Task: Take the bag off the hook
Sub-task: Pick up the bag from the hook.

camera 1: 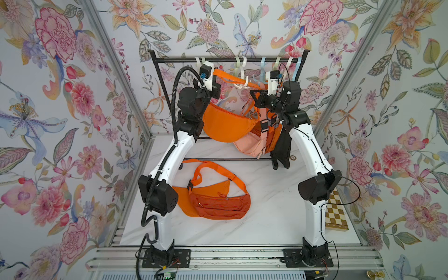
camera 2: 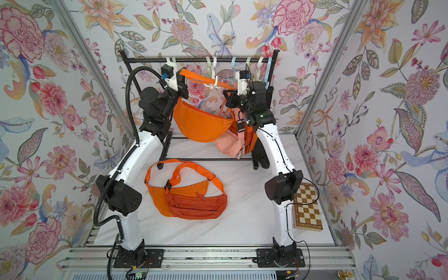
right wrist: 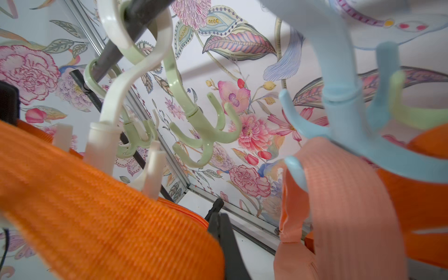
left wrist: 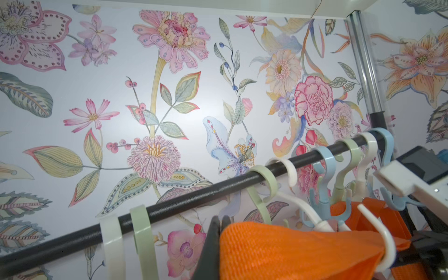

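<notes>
A bright orange bag (camera 1: 228,123) (camera 2: 201,123) hangs below the rack by its orange strap (camera 1: 230,77) (left wrist: 291,252) (right wrist: 97,206). The strap runs taut across the prongs of a white hook (camera 1: 242,83) (camera 2: 214,82) (left wrist: 385,237) (right wrist: 101,135). One prong curls round the strap's edge. My left gripper (camera 1: 214,74) (camera 2: 183,72) (left wrist: 220,219) is shut on the strap's left end. On the other side of the hook, my right gripper (camera 1: 254,93) (camera 2: 226,93) (right wrist: 219,215) is shut on the strap. The bag's body sags between the two arms.
The black rack rail (camera 1: 228,60) carries several green, white and blue hooks. A peach bag (camera 1: 249,145) hangs from a blue hook (right wrist: 339,109), beside dark bags (camera 1: 282,148). Two orange bags (camera 1: 218,196) lie on the marble table. A chessboard (camera 1: 335,211) lies at its right edge.
</notes>
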Robot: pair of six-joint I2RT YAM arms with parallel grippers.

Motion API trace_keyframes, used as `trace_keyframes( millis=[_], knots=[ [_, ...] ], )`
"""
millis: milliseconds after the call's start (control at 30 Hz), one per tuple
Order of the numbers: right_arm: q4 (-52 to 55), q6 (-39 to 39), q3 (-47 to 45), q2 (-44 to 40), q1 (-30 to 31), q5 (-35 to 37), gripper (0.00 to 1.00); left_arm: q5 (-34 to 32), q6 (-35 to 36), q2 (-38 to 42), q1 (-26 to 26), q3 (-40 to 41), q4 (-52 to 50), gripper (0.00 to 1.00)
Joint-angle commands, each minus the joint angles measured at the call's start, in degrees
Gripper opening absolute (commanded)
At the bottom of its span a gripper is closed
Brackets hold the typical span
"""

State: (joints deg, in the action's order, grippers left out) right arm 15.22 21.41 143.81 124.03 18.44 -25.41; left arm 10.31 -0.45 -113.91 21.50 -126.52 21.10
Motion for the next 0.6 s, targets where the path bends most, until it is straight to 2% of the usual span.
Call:
trace_keyframes(
  millis=[0,433,567],
  knots=[
    [-4.21,4.91,2.59,1.15,-1.54,-2.75,0.00,-0.37,0.01,-2.22,-0.30,-4.24,-2.56,0.00],
    [-9.35,10.26,2.94,3.23,-2.23,-3.60,0.00,-2.04,-0.15,-6.99,-0.29,-7.90,-4.10,0.00],
    [-10.65,12.26,6.13,5.02,-2.81,-4.01,0.00,-2.04,-0.26,-8.25,-0.27,-10.80,-3.70,0.00]
  ],
)
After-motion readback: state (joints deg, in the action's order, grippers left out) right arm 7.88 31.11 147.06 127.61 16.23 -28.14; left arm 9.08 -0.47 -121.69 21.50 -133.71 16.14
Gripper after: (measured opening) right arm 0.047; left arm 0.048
